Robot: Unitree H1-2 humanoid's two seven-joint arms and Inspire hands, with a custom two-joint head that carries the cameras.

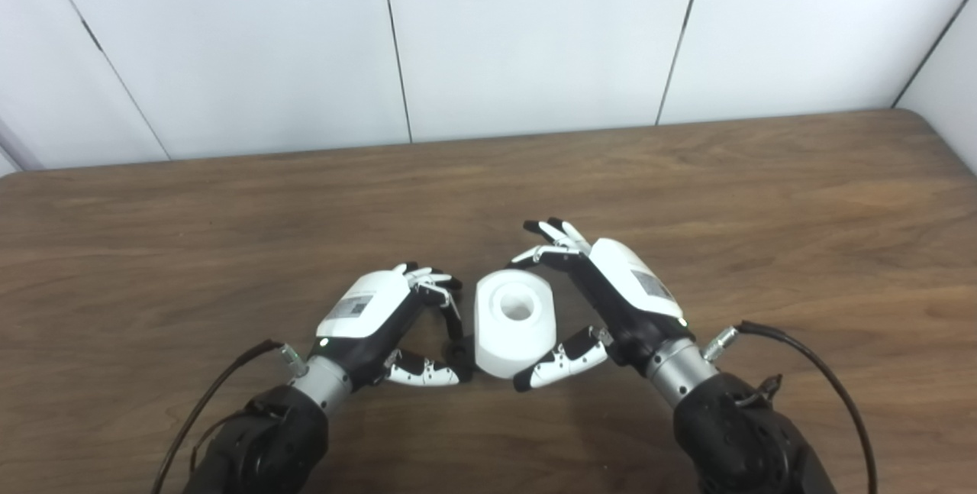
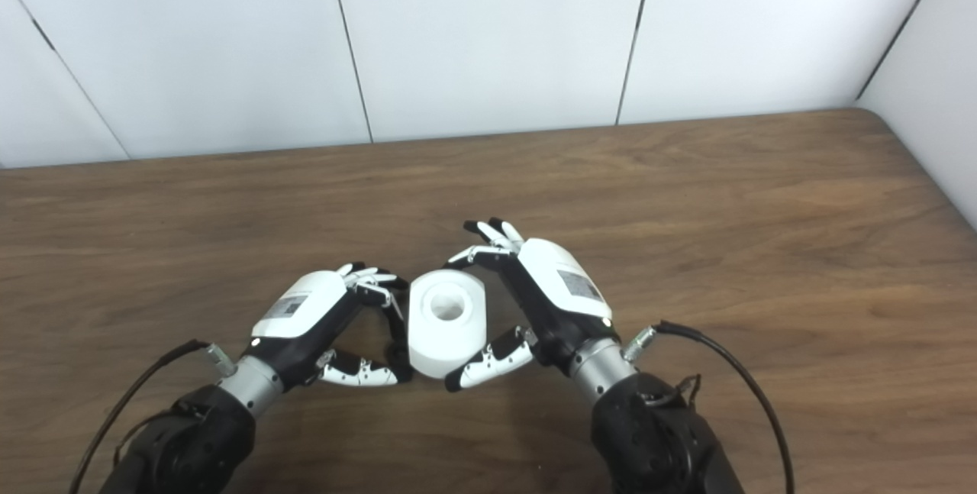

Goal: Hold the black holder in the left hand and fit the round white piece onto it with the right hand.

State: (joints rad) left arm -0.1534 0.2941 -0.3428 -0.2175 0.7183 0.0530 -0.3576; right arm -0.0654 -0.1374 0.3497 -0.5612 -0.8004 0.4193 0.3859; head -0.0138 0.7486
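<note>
The round white piece (image 1: 513, 322), a thick drum with a hole in its top face, stands between my two hands near the table's front. The black holder (image 1: 458, 347) shows only as a small dark part at the piece's left lower side; the rest is hidden. My left hand (image 1: 385, 322) is shut on the holder, thumb below and fingers above. My right hand (image 1: 599, 303) cups the white piece from the right, with its thumb at the piece's lower edge and a curled finger at its upper edge. Its other fingers stick out past the piece.
The wooden table (image 1: 763, 211) runs wide to both sides and back to a white panelled wall (image 1: 534, 36). Black cables (image 1: 824, 372) trail from both wrists.
</note>
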